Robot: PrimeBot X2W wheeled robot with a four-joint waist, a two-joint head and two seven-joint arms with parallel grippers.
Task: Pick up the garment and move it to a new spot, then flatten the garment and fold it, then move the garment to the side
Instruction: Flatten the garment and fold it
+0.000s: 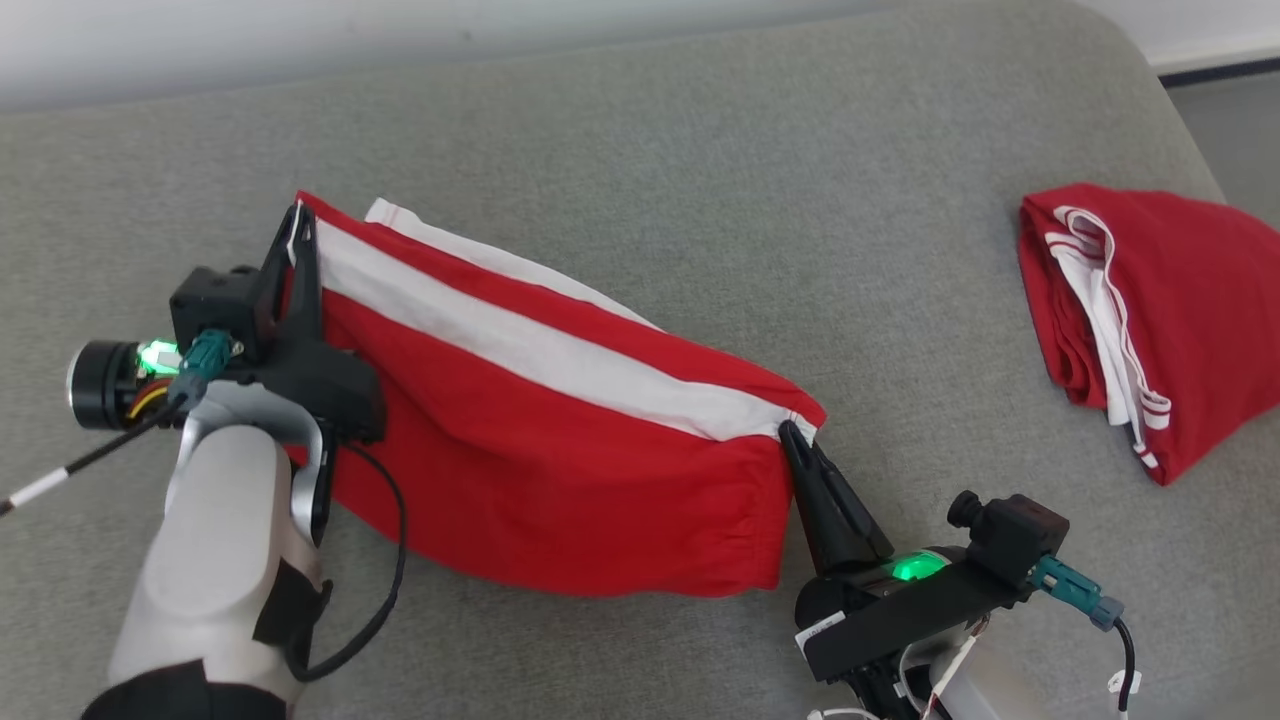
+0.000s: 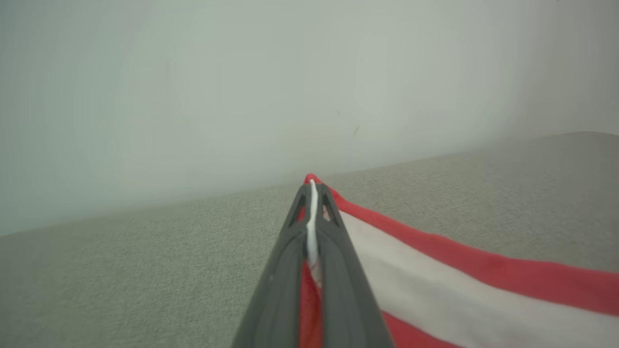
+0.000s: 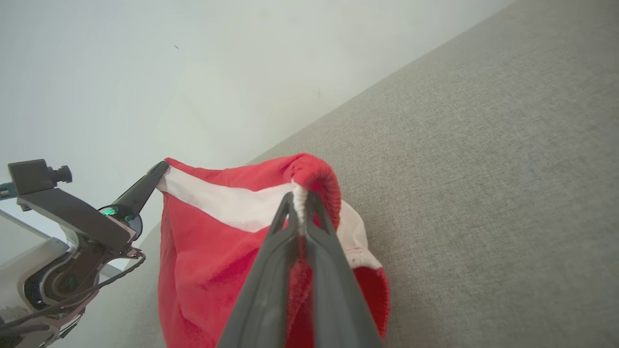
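Note:
The garment (image 1: 560, 450) is red cloth with a broad white stripe, stretched between my two grippers above the grey cushion (image 1: 700, 160), its lower part hanging slack. My left gripper (image 1: 297, 225) is shut on the garment's left top corner; its wrist view has red and white cloth (image 2: 435, 280) pinched between the dark fingers (image 2: 333, 270). On the right, my right gripper (image 1: 790, 432) is shut on the other top corner. Its wrist view looks along the fingers (image 3: 271, 270) clamped on the stripe's edge (image 3: 217, 203), with the left gripper (image 3: 157, 171) holding the far corner.
A second red garment with white stripes (image 1: 1150, 310) lies folded at the cushion's right side. A pale wall (image 1: 300, 40) runs along the back edge. The cushion's rounded right edge (image 1: 1170, 110) borders grey floor. Open grey fabric lies behind and in front of the stretched garment.

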